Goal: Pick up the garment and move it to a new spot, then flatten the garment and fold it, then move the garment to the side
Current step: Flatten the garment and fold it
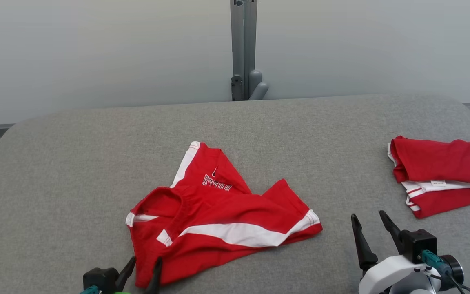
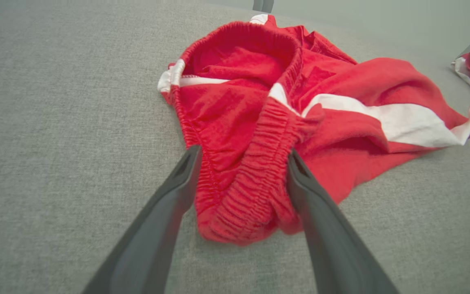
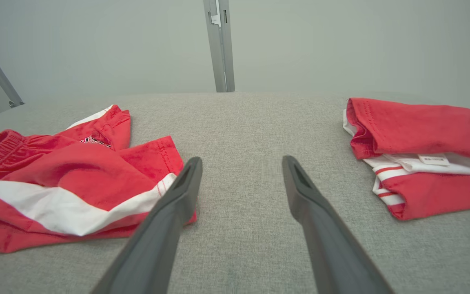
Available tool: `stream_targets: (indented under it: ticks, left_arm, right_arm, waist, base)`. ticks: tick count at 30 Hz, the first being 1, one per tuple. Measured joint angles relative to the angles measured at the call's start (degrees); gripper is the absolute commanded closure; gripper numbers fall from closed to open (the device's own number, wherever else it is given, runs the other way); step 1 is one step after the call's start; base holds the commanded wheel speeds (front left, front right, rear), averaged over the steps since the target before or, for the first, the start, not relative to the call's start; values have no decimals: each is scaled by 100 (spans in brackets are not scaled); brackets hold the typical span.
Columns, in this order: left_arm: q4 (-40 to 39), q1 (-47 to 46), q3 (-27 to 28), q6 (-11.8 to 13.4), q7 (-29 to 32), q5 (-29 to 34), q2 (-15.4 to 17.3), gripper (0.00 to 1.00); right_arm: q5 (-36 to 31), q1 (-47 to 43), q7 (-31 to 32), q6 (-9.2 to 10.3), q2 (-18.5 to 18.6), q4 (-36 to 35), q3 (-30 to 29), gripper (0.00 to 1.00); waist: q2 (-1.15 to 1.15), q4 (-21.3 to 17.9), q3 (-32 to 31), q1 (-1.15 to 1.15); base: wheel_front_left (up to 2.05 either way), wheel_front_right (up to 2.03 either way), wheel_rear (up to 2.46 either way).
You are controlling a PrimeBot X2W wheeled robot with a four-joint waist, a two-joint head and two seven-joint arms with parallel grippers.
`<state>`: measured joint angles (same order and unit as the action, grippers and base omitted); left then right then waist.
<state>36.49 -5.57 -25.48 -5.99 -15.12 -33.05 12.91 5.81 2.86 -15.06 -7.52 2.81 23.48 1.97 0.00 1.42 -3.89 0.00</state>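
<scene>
The garment (image 1: 218, 204), red shorts with white stripes and white lettering, lies crumpled on the grey padded table (image 1: 76, 163), left of centre. My left gripper (image 1: 145, 261) is at its near corner, open. In the left wrist view the bunched elastic waistband (image 2: 255, 179) lies between the spread fingers of the left gripper (image 2: 243, 157), resting on the table. My right gripper (image 1: 369, 215) stands open over bare table to the right of the shorts, nothing between its fingers. The right wrist view has the shorts (image 3: 55, 175) left of the right gripper (image 3: 241, 161).
A second red and white garment (image 1: 443, 175), folded, lies at the table's right edge, also visible as the folded garment (image 3: 422, 130) in the right wrist view. A grey metal post (image 1: 243, 49) rises behind the table's far edge. Bare fabric surface lies between the two garments.
</scene>
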Motion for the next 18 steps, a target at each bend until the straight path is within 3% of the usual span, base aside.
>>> stream_targets:
  ticks: [5,11,18]
  left_arm:
    - [-432,183,567,-14,0,386,-147,0]
    - [-1098,533,1372,153,0,1060,-354,0]
    - [-1561,839,1944,211,-1,1816,-615,0]
  right_arm:
    - [4,-71,0,0,0,-47,-25,0]
    - [2,-134,1,0,1,-218,-1,0]
    - [-35,-207,1,0,1,-443,33,0]
  waist:
    - [0,-107,-122,0]
    - [0,-274,-219,0]
    - [0,-398,-306,0]
  base:
    - [0,0,0]
    - [0,0,0]
    - [0,0,0]
